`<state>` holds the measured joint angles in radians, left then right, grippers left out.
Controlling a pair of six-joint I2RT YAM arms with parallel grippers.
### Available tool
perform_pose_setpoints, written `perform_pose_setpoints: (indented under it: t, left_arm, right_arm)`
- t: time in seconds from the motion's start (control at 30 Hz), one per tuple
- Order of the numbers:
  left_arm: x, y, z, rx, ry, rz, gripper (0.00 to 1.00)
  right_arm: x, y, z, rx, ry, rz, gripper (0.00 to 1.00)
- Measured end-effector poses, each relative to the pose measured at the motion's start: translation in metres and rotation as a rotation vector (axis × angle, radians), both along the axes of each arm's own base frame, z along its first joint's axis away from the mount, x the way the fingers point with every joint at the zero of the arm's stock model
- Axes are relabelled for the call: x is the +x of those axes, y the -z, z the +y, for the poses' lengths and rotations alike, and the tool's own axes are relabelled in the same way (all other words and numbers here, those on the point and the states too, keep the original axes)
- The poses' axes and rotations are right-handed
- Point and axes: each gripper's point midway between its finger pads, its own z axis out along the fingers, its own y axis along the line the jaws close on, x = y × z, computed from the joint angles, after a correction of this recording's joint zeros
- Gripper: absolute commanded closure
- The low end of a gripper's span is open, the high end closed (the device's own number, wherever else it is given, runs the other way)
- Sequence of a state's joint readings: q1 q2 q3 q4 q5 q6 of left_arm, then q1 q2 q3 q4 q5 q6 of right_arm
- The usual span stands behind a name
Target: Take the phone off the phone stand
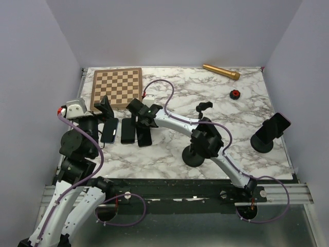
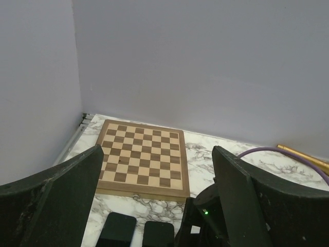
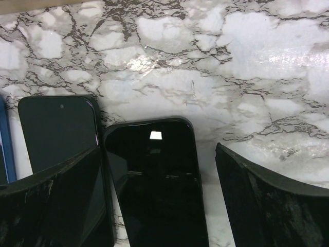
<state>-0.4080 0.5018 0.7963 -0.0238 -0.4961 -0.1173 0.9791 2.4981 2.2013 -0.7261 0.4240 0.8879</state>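
Note:
Three dark phones lie flat side by side on the marble table [image 1: 169,149], just in front of the chessboard. My right gripper [image 1: 145,117] hovers low over the rightmost one [image 1: 144,136], open. In the right wrist view this black phone [image 3: 154,180] lies flat between the spread fingers [image 3: 257,195], untouched, with a second phone [image 3: 59,128] to its left. A black phone stand [image 1: 261,143] at the right edge carries another phone [image 1: 276,127], tilted. A second stand [image 1: 194,156] sits mid-table, partly behind my right arm. My left gripper [image 1: 106,105] is open above the leftmost phone [image 1: 109,130].
A wooden chessboard [image 1: 117,87] lies at the back left. A gold cylinder [image 1: 221,71] and a small red-and-black object [image 1: 235,93] sit at the back right. Grey walls close in three sides. A purple cable [image 1: 164,87] loops over the table.

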Motion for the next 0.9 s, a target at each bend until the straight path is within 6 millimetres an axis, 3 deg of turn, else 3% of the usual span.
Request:
perform_pose_setpoints:
  t: [0.23, 0.37, 0.5, 0.7, 0.9]
  left_arm:
    - [0.005, 0.005, -0.003, 0.010, 0.007, 0.019, 0.04]
    - [0.008, 0.007, -0.007, 0.019, 0.022, 0.028, 0.03]
    - [0.012, 0.011, -0.012, 0.029, 0.038, 0.043, 0.03]
    - [0.022, 0.024, -0.020, 0.052, 0.063, 0.093, 0.02]
    - [0.025, 0.029, -0.025, 0.059, 0.078, 0.112, 0.02]
  right_arm:
    - [-0.006, -0.003, -0.001, 0.003, -0.037, 0.009, 0.00]
    - [-0.017, -0.010, -0.016, -0.019, -0.074, 0.015, 0.00]
    - [-0.027, -0.043, -0.031, -0.002, -0.104, -0.018, 0.00]
    - [-0.027, -0.124, -0.050, 0.071, -0.119, -0.168, 0.00]
    - [-0.036, -0.170, -0.104, 0.045, -0.086, -0.321, 0.00]
